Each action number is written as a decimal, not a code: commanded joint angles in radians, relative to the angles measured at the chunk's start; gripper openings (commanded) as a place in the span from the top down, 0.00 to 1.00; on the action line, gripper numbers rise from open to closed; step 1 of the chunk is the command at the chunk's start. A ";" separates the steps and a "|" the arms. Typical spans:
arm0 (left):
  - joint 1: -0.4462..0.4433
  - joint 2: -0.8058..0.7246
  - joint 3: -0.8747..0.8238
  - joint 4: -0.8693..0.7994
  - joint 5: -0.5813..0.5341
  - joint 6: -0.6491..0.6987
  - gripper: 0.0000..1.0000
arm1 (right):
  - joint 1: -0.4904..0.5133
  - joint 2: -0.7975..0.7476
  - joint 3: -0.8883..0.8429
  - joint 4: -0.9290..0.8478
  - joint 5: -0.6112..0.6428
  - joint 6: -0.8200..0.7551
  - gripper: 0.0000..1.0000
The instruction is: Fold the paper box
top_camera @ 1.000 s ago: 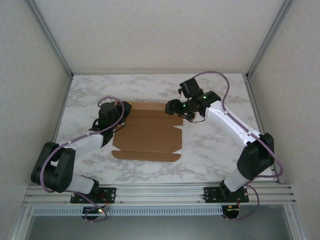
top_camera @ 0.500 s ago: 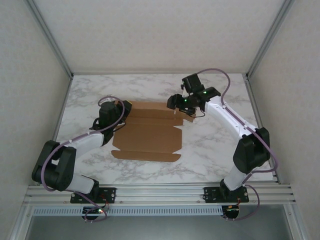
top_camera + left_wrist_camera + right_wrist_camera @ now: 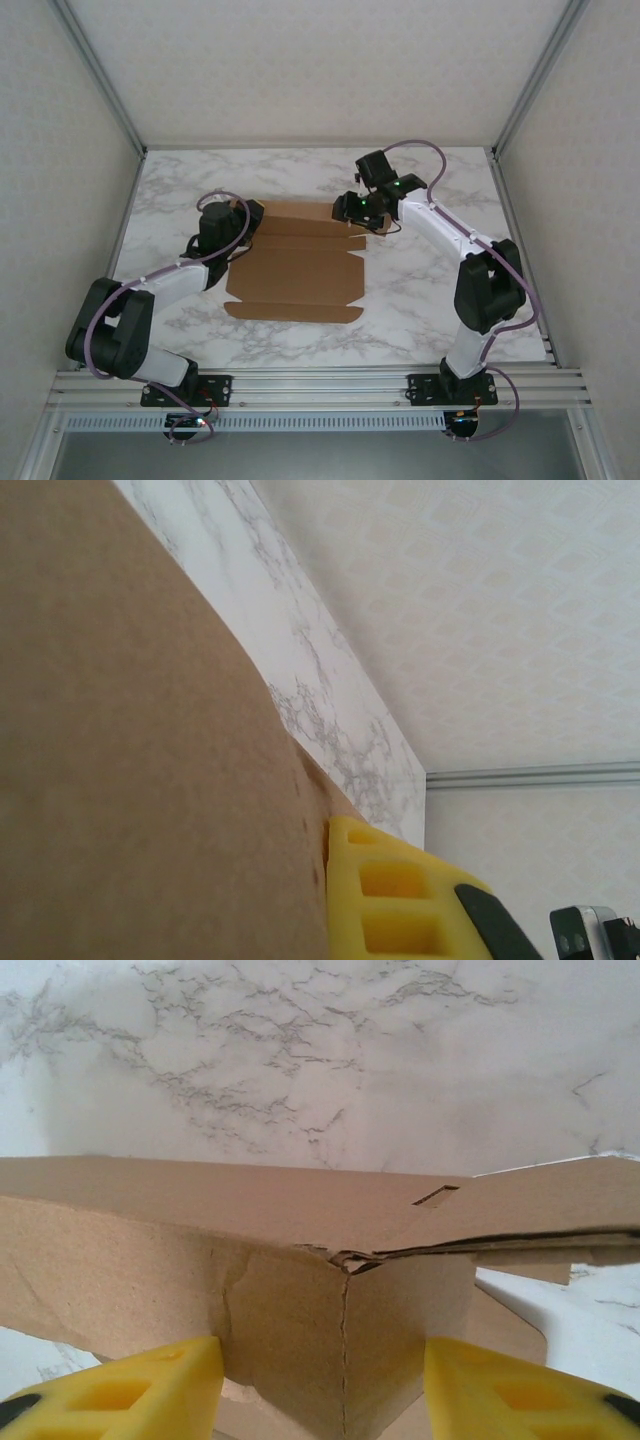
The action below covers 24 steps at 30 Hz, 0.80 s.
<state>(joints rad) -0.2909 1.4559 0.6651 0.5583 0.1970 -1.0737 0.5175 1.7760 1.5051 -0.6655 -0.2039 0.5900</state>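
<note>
The paper box lies mostly flat on the marble table as brown creased cardboard. My left gripper sits at its back left corner, shut on the cardboard edge. In the left wrist view one yellow finger presses against the box, and the other finger is hidden behind it. My right gripper is at the back right corner. In the right wrist view a raised, folded corner of the box stands between the two yellow fingers of the right gripper, which is open, with the pads close to the flap on each side.
The marble table has bare room to the right of the box and in front of it. Metal frame posts and pale walls close in the sides and back. A rail carries both arm bases at the near edge.
My right gripper has slid a little back and left onto the box's back right corner, and its jaws have narrowed. The left arm and the box have stayed put.
</note>
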 commanded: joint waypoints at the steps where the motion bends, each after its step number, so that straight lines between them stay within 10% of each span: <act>1: -0.005 0.031 -0.014 -0.121 0.042 0.032 1.00 | 0.002 0.023 -0.028 0.100 -0.056 0.046 0.46; 14: -0.004 0.022 -0.007 -0.121 0.066 0.032 1.00 | -0.086 -0.047 -0.287 0.625 -0.335 0.348 0.44; 24: -0.005 0.022 -0.006 -0.123 0.088 0.035 1.00 | -0.089 -0.034 -0.318 0.760 -0.397 0.406 0.71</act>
<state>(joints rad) -0.2806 1.4559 0.6662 0.5571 0.2169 -1.0763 0.4248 1.7336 1.1965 -0.0048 -0.5625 0.9722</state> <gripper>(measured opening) 0.068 0.303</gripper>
